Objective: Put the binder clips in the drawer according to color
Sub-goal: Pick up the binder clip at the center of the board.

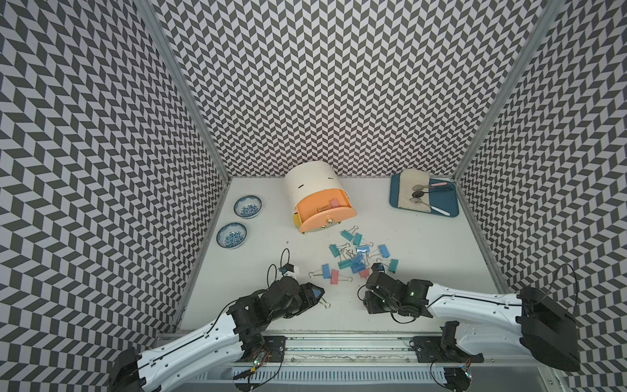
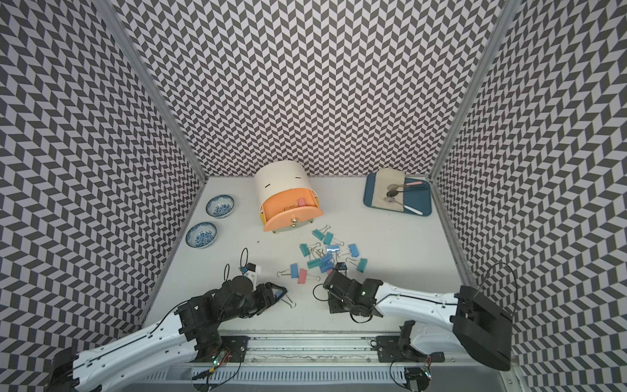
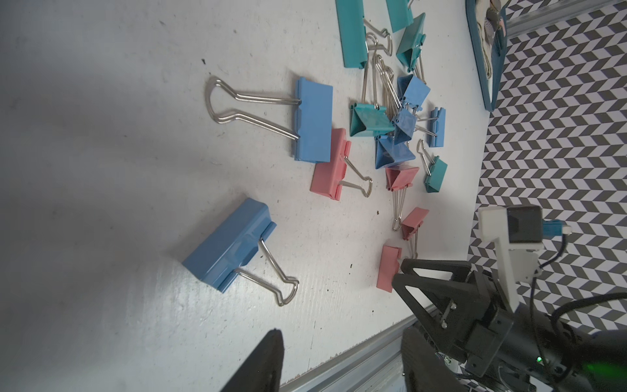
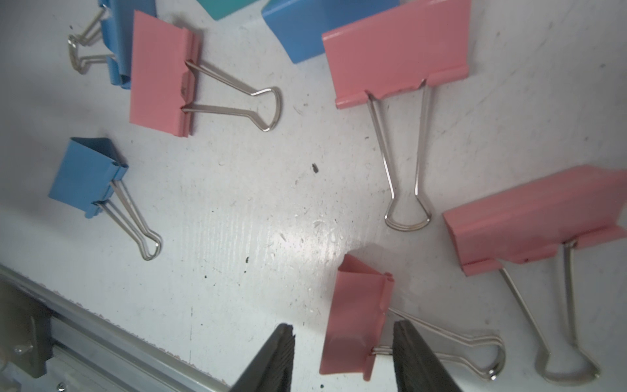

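Observation:
The drawer (image 1: 310, 185) is a cream rounded cabinet at the back middle. Its top salmon tray (image 1: 325, 213) is pulled out and holds a pink clip (image 1: 334, 203). The binder clips (image 1: 356, 258), pink, blue and teal, lie scattered in front of it in both top views. My right gripper (image 4: 344, 337) is open and low over the table. It straddles the body of a pink clip (image 4: 356, 315), and one finger (image 4: 410, 356) touches its wire handles. My left gripper (image 3: 343, 334) is open and holds nothing. A blue clip (image 3: 230, 242) lies just beyond its fingertips.
Two blue-patterned bowls (image 1: 248, 206) (image 1: 231, 235) stand at the left. A blue tray (image 1: 451, 208) with a cloth and spoons sits at the back right. A metal rail (image 1: 339, 342) runs along the front edge. Patterned walls close three sides.

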Controlling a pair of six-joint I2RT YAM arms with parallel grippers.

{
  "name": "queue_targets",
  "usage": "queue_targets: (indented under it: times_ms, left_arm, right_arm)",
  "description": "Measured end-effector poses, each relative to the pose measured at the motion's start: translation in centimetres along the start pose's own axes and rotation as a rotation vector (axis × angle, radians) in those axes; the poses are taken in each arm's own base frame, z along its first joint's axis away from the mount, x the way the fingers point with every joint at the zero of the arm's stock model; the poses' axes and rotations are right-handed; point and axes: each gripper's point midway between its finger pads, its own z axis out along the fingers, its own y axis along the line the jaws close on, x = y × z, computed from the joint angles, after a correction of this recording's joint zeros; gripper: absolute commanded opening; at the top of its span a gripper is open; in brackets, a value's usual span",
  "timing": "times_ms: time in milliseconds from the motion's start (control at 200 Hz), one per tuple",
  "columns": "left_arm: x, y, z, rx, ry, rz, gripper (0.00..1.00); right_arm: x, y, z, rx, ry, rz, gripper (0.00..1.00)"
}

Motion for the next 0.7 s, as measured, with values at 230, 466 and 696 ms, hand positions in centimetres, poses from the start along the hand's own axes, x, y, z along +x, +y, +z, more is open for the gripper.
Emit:
queue_targets:
  times_ms: [230,466,696]
  left_arm:
    - [-0.2,-0.3,-0.3,0.016,-0.011,0.000,0.60]
    - [-0.3,-0.5,-0.5,0.030,-0.015,0.000,0.60]
    - [-0.3,-0.6,-0.7,0.037,-0.018,-0.001,0.60]
  right_arm:
    - [0.2,-0.3,0.5,0.018,0.011,-0.002,0.49]
    - [0.0,0.0,0.9,0.015,0.007,-0.002,0.45]
    - [-0.1,0.1,1.1,0.019,0.005,-0.010,0.38]
